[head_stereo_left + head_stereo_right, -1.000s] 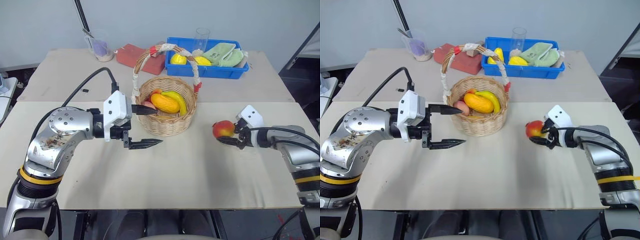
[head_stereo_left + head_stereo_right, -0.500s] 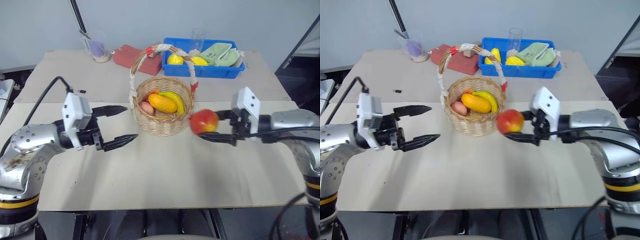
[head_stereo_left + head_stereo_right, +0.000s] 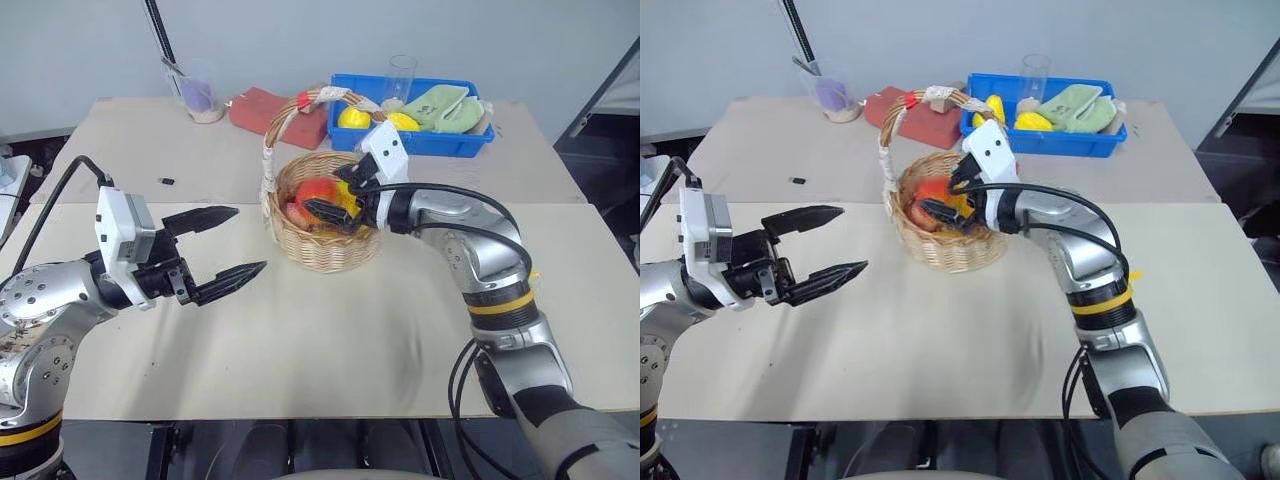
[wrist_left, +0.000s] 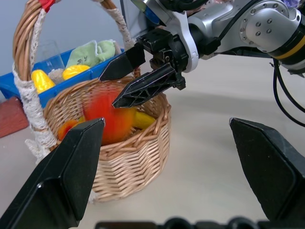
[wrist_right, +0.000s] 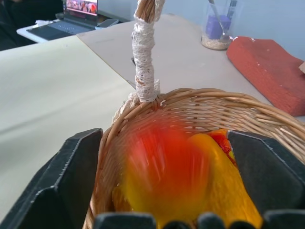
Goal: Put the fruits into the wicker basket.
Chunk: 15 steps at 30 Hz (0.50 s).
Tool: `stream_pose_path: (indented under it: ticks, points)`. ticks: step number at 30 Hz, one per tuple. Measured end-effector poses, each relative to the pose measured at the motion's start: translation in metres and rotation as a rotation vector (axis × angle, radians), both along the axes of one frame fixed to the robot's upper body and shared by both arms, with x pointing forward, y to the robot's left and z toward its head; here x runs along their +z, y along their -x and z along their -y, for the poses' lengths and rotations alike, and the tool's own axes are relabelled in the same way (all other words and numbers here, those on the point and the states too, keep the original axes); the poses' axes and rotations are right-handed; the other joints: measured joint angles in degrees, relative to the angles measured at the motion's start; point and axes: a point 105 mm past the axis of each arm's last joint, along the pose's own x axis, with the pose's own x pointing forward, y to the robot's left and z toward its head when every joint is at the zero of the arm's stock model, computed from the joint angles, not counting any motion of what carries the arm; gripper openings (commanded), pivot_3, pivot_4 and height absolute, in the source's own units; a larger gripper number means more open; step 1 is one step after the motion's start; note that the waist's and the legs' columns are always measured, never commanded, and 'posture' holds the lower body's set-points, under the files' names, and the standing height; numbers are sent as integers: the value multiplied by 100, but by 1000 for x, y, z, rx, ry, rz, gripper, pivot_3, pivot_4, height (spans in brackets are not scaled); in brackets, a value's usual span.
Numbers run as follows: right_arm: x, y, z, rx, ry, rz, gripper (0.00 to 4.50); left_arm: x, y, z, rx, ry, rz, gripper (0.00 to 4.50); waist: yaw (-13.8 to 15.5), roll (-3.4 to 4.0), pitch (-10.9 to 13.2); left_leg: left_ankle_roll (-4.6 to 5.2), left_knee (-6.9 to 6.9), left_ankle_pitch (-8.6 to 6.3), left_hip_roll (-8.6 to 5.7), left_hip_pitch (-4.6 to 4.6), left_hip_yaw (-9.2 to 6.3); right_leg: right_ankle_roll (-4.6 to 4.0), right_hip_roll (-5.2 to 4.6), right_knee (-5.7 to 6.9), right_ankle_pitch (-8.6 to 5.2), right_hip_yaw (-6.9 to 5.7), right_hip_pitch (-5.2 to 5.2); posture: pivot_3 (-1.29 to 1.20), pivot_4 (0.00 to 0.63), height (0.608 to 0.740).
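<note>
Fruits nearly done. Head views: wicker basket [image 3: 325,225] stands mid-table toward the far edge, mango [image 3: 958,205] inside; right gripper [image 3: 338,200] over the rim, fingers apart. Left gripper [image 3: 232,243] well clear beside the basket, fingers spread, empty. Left wrist view: apple [image 4: 108,119], blurred, below the right fingers, inside the basket. Right wrist view: apple against mango. Left to do, likely: withdraw.

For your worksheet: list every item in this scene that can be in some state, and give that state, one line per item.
Left end effector: open, empty, above the table, left of the basket.
Right end effector: open, over the basket.
Apple-like fruit: blurred, inside the basket, not gripped.
Mango-like fruit: lying in the basket.
Wicker basket: upright, holding fruit.
Blue tray: holding yellow fruits and a green cloth.
</note>
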Motion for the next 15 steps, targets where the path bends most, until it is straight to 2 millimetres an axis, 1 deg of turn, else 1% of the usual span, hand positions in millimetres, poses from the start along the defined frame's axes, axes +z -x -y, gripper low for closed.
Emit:
stream_pose_path:
  ticks: [2,3,5,8,9,10,13,15]
  points:
    - [3,4,0,16,-3,9,4464,0,0,0,6,2,0,4500,-24,0,0,0,-2,0,1,1,0,-1,2,1,0,0,-2,0,150,740]
    - [5,10,2,35,0,17,4464,1,-1,0,8,4,-1,4500,-24,0,0,0,-4,0,1,1,-1,-2,2,1,0,-1,-2,0,150,740]
    - [4,31,14,102,30,23,4464,3,-3,1,9,1,0,4500,20,0,0,3,-4,-2,4,-2,-13,-1,-4,-2,0,-17,5,0,150,740]
    - [-1,52,30,154,71,14,4464,5,-5,2,8,-5,6,4500,19,0,1,6,-2,-4,2,-1,-12,-1,-7,-22,-1,-17,19,0,150,740]
    - [-4,60,39,159,83,15,4464,5,-6,5,0,-14,5,4500,22,0,1,6,-3,-4,2,1,-12,-1,-4,-30,-1,-18,23,0,150,740]
    - [-7,65,47,152,92,7,4464,4,-7,5,0,-22,-1,4500,21,0,1,7,-3,-4,2,5,-12,-1,-4,-31,-1,-20,25,0,150,740]
    - [-18,66,66,77,77,-19,4464,1,-11,6,-2,-24,-19,4500,-6,-1,1,6,-3,-4,2,7,-9,-7,-1,-33,-4,-17,24,0,150,740]
    - [-15,58,73,-16,18,12,4464,3,-12,9,-16,-24,-13,4500,-45,-2,1,6,-3,-3,4,9,-7,-15,4,-32,-9,-9,16,0,150,740]
